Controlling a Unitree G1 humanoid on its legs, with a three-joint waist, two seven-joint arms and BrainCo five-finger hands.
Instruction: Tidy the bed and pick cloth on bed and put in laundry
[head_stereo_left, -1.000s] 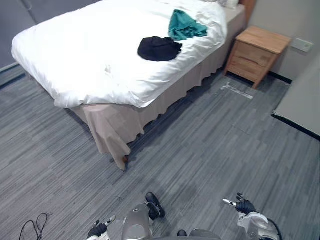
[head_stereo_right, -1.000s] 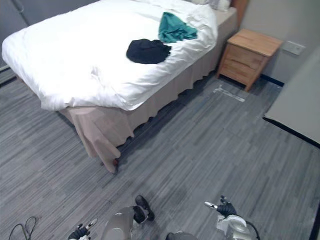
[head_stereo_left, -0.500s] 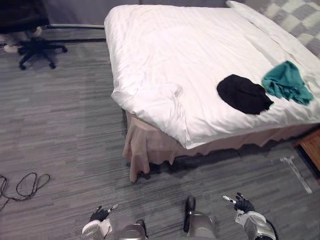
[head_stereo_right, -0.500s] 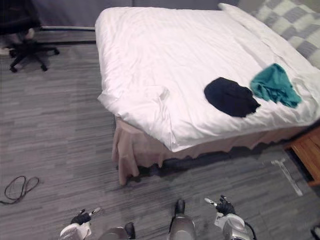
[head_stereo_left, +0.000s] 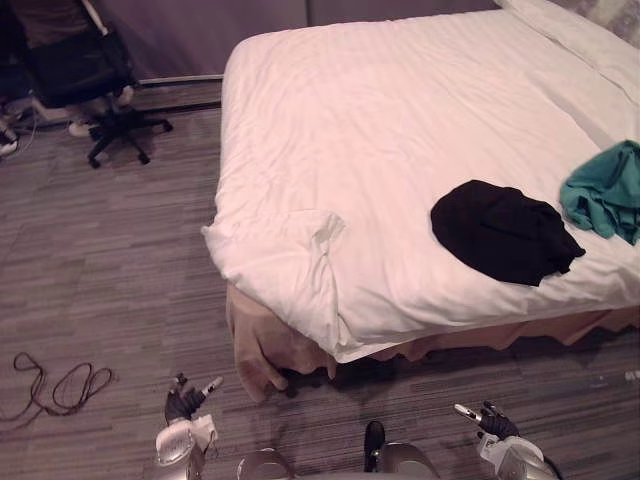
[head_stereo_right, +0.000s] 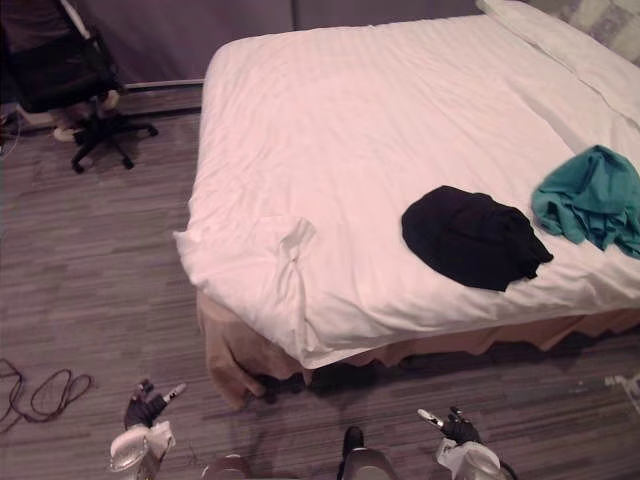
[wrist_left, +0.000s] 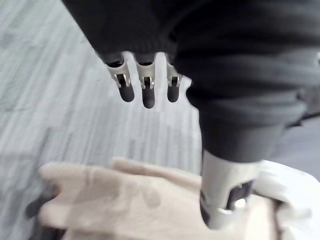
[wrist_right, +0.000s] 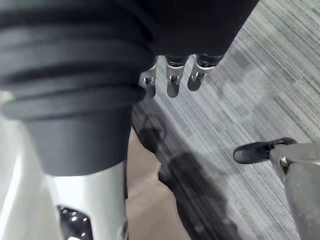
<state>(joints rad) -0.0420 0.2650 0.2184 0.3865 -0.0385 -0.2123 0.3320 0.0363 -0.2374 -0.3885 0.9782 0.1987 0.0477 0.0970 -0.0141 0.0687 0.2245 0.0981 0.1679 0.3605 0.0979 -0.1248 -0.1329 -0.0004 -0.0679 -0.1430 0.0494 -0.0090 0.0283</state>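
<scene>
Cloth is what you want, and neither hand has any yet. Your left hand (head_stereo_left: 185, 403), at the lower left of the head view, hangs over the grey floor (head_stereo_left: 120, 270) with its fingers straight and loose, empty. Your right hand (head_stereo_left: 490, 420), at the lower right, is the same: relaxed and holding nothing. Above both hands in the frame runs the near edge of the bed (head_stereo_left: 400, 110). Its beige skirt (head_stereo_left: 255, 345) hangs to the floor, and the corner of the white cover (head_stereo_left: 320, 240) is rumpled and folded over. The black cloth (head_stereo_left: 505, 232) lies on the cover at centre right, near that edge. The teal cloth (head_stereo_left: 608, 190) lies just beside it at the right border.

Both hands are well apart from the cloths, so once your left hand has tidied the cover's rumpled corner, I'd step closer and rightward until the black cloth sits before your right hand. Then take it: come down with fingers wide and gather from its middle, lifting cloth only and not the cover beneath.
</scene>
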